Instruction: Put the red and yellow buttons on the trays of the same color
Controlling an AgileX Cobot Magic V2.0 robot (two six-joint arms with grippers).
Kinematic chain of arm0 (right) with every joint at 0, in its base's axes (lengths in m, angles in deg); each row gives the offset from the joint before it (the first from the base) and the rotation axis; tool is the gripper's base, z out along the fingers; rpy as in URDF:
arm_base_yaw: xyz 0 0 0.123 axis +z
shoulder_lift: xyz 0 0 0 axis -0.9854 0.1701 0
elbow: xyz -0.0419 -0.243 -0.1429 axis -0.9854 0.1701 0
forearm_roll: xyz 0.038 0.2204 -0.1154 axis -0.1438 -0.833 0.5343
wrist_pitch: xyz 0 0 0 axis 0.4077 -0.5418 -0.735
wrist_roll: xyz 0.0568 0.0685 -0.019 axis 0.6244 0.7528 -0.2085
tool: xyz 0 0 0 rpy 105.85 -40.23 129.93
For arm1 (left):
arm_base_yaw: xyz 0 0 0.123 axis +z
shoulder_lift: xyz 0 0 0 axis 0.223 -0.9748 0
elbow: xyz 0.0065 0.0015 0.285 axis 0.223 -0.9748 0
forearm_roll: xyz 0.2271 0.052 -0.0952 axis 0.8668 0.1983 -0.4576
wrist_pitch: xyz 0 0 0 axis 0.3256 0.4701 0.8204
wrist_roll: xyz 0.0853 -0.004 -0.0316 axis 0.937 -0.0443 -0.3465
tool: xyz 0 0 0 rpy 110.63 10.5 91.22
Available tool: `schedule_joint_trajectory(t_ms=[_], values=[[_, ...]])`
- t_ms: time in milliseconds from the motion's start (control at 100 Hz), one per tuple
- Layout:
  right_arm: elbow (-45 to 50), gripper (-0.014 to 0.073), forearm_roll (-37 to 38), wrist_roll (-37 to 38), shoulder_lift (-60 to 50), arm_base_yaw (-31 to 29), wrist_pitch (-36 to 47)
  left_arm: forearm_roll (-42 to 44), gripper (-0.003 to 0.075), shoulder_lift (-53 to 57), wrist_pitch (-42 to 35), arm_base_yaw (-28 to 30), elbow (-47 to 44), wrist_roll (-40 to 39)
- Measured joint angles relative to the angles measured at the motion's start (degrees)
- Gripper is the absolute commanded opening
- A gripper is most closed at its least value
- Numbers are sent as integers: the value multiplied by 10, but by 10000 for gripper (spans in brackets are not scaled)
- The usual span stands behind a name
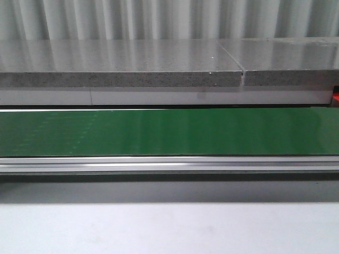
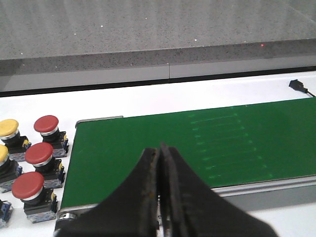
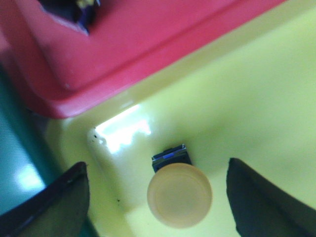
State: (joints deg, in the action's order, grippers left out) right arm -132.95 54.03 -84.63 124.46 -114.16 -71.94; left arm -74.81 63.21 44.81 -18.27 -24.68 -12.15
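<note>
Yellow button (image 3: pixel 179 193) resting on yellow tray (image 3: pixel 256 98) floor, lower centre of right wrist view; red tray (image 3: pixel 123 44) adjoining, upper left. Judged step: release done, so lift straight up, avoid clipping cap. Right gripper (image 3: pixel 158 197) spread wide, touching nothing. Left gripper (image 2: pixel 159 163) pinched together, empty, over green belt (image 2: pixel 197 143); unsorted red buttons (image 2: pixel 39 153) at left.

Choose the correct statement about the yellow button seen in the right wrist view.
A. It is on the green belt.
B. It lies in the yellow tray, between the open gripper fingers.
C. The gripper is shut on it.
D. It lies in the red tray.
B: the yellow button sits on the yellow tray floor, and the right gripper fingers stand wide apart on either side of it, not touching it.
</note>
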Motion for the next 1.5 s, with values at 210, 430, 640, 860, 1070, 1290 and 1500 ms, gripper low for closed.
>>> schedule_joint_trajectory(t_ms=[210,430,640,860,1070,1290,1500], values=[[1,574,0,0,-117,46,3,0,-20,0,0,0,0,0],[2,574,-2,-23,-204,182,14,0,-20,0,0,0,0,0],[53,574,-2,-51,-267,293,67,0,-20,0,0,0,0,0],[140,567,-3,-56,-356,356,102,0,-20,0,0,0,0,0],[207,371,-3,-57,-458,366,102,0,-20,0,0,0,0,0],[247,55,-3,-57,-540,366,95,0,-20,0,0,0,0,0],[255,-66,-3,-59,-550,366,92,0,-20,0,0,0,0,0]])
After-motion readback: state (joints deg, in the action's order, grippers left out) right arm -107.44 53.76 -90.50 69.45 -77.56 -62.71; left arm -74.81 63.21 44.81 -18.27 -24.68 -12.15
